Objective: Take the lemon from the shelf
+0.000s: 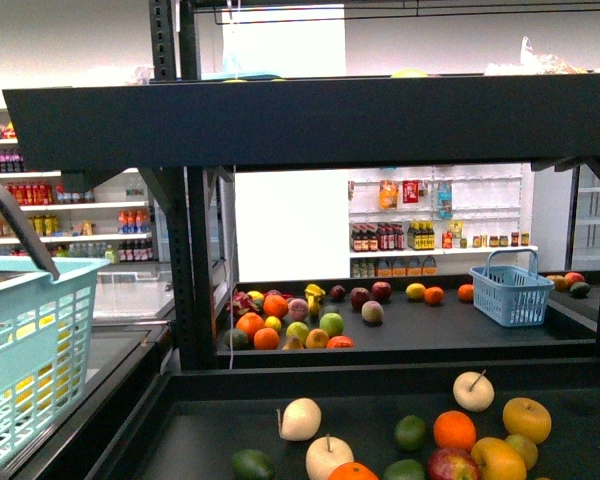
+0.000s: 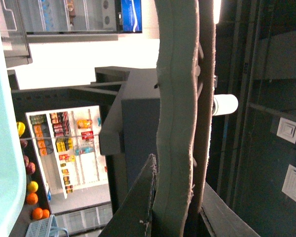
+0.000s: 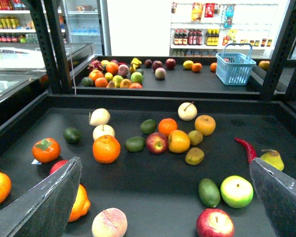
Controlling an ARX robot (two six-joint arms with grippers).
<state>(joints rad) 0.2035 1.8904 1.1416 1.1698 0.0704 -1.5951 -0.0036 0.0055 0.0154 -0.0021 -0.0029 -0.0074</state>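
The shelf (image 1: 310, 125) is a black rack, and its near deck (image 3: 153, 182) carries loose fruit. Among the fruit is a yellow-orange oval one (image 3: 178, 140) in the middle cluster, seen low in the front view too (image 1: 498, 460); I take it for the lemon but cannot be sure. Another orange-yellow knobbly fruit (image 3: 81, 202) lies partly behind one finger. My right gripper (image 3: 164, 163) hangs open above the deck, short of the cluster, holding nothing. My left gripper (image 2: 172, 217) is shut on the basket handle (image 2: 177, 98), carrying the teal basket (image 1: 30, 350) at the left.
Close under the right gripper lie a green apple (image 3: 237, 191), an avocado (image 3: 208, 192), a red apple (image 3: 215, 223) and a peach (image 3: 109, 224). A red chili (image 3: 246, 148) lies off to one side. The far deck holds more fruit and a blue basket (image 1: 512, 290). Black uprights (image 1: 192, 260) frame the decks.
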